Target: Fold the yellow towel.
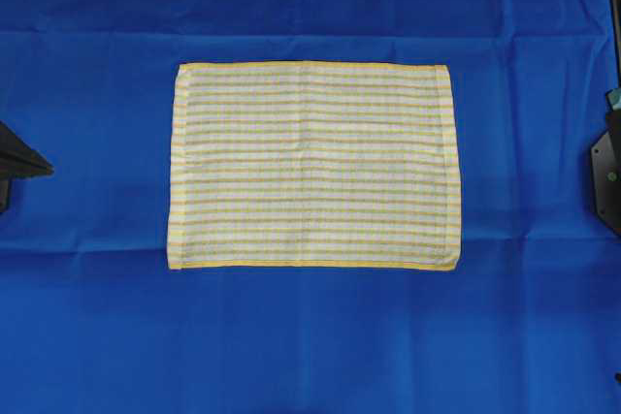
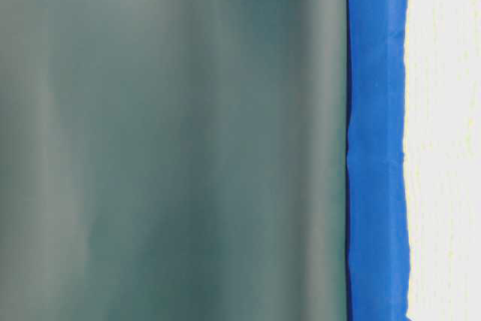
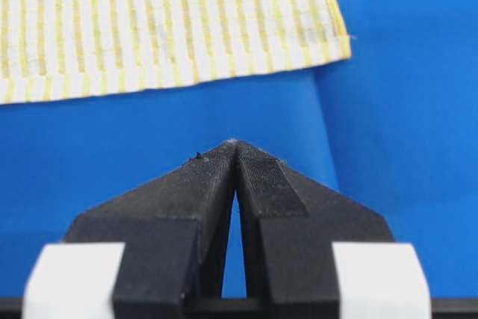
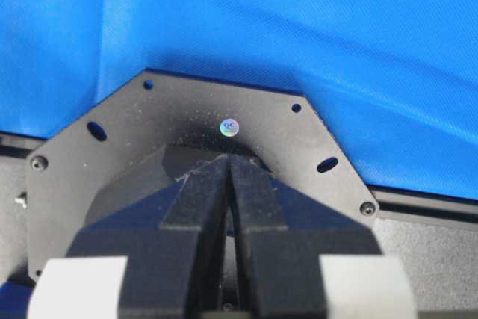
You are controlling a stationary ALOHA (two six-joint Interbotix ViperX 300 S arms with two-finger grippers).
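Yellow towel lies flat beyond the closed left pincer.

Blue cloth covers the whole work surface, edge to edge in the overhead view. Two long creases run across it, plus fainter wrinkles near the top. Light is even with no hard shadows, and the top strip is a bit darker.

Ahead of and below the left gripper: plain blue cloth with one soft fold line.

Just ahead of the right gripper: flat black plate with holes, screws and a small round sticker. Blue cloth rises past its far edge. Dark grainy surface to the gripper's right.

Table-level view: blurred grey-green panel fills the left, with a hemmed blue cloth strip beside it.
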